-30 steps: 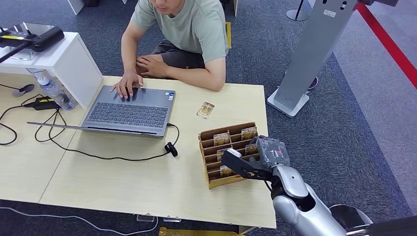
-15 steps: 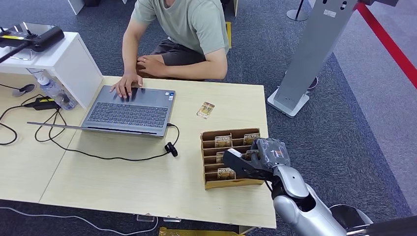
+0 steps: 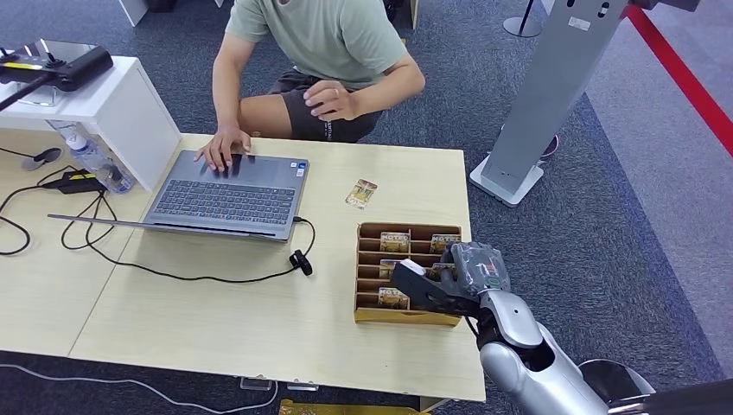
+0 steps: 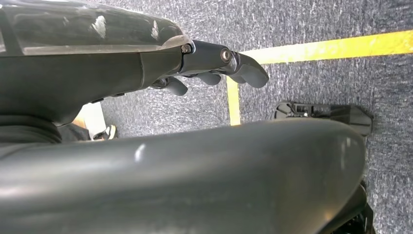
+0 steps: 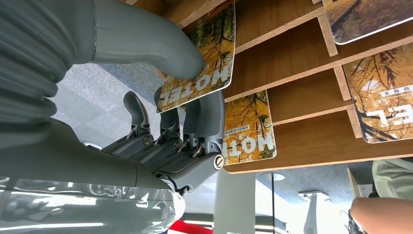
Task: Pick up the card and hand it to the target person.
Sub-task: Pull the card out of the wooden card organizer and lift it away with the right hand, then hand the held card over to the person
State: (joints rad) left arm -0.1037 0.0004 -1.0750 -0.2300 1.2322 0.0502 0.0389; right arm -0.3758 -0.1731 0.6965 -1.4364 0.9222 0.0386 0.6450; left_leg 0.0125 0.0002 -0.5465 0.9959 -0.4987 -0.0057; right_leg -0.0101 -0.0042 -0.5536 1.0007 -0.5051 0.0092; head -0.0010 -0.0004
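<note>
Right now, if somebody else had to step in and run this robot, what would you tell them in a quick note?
Right hand: pinches a hotel card between thumb and fingers, the card at the wooden card holder.
Left hand: hangs by the robot's side above the carpet, holding nothing.
More cards sit in the holder's slots; one loose card lies on the table nearer the person, who sits at the far side by the laptop.
Done: card gripped.
Left: lift it out and hand it to the person.
</note>
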